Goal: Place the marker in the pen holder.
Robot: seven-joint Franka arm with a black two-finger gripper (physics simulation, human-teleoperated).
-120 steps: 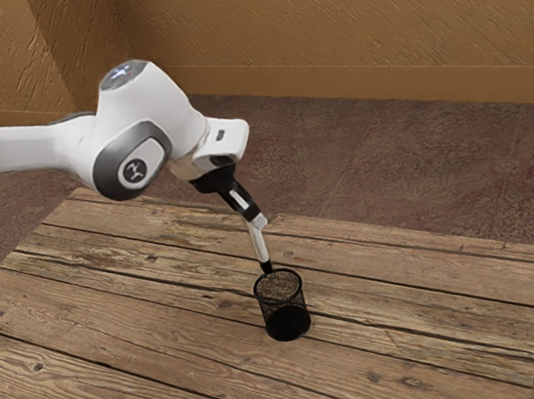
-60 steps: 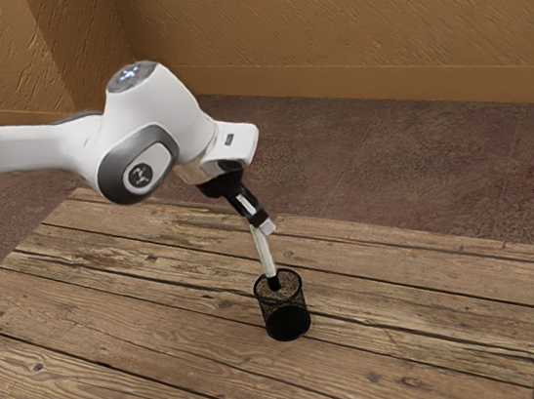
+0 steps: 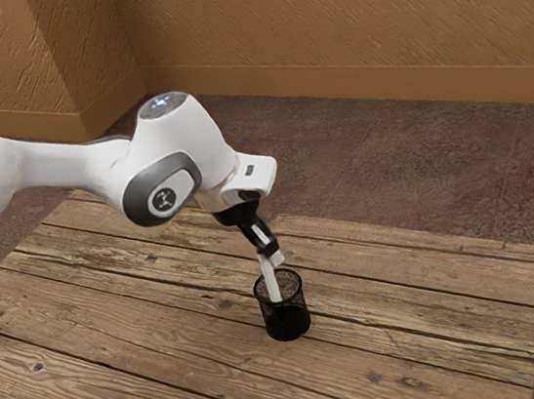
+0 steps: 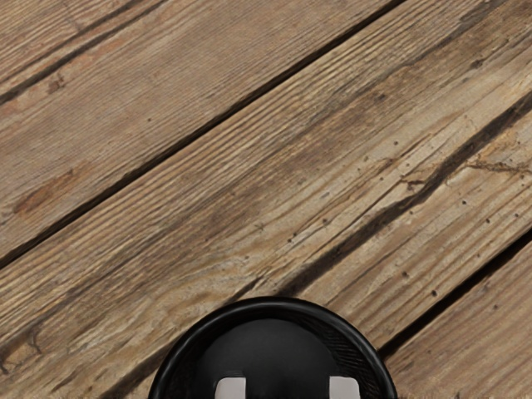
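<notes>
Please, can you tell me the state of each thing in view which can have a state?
Marker: slightly tilted, lower part inside the pen holder, upper part above the rim, at the hand.
Pen holder: upright on the table, with the marker partly in it.
Hand: lowered just above the holder, pointing down at a slant.
Arm: bent, reaching over the table.

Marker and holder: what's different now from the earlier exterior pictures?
The gripper has moved down and slightly toward the exterior view's right. The marker has gone down too, its lower end now deeper inside the pen holder. I can't tell whether it has been let go. The pen holder stayed put, upright.
</notes>
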